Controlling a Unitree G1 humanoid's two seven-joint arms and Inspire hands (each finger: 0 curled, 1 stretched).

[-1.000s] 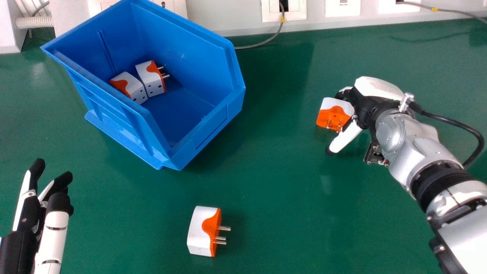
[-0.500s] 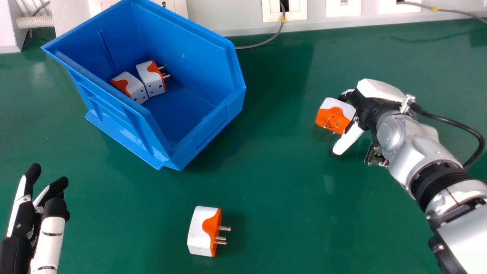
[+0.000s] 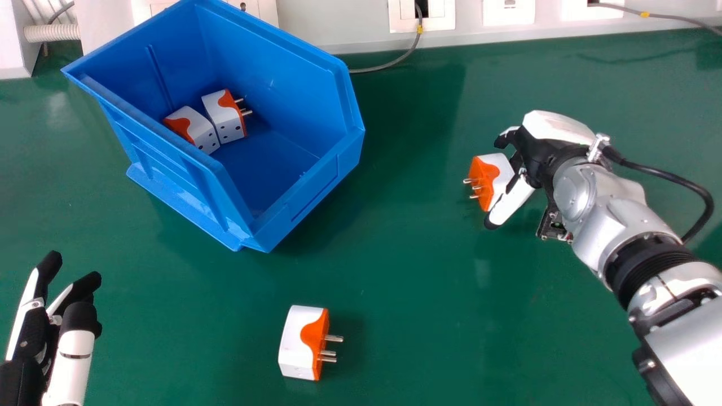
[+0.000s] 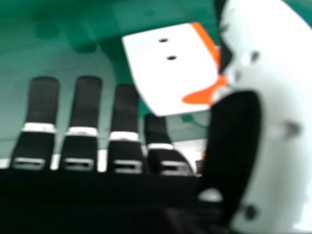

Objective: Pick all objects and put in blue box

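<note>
Right robot hand (image 3: 533, 155): fingers extended, spread from the thumb. The white-and-orange plug adapter (image 3: 485, 177) sits immediately beside the thumb, towards the fingers, prongs facing away from the palm. Contact with the thumb cannot be confirmed.

Wears smooth silver on the right forearm (image 3: 615, 223), broken by a ribbed black band (image 3: 648, 270). Carries a black cable (image 3: 663, 173) from a metal fitting (image 3: 599, 146). Pairs white shell with black on the right hand (image 3: 533, 155), pale bars crossing its dark fingers (image 4: 41, 105), round marks dotting its white thumb (image 4: 285, 87). Mixes white and black on the left hand (image 3: 29, 332), with black tips.
</note>
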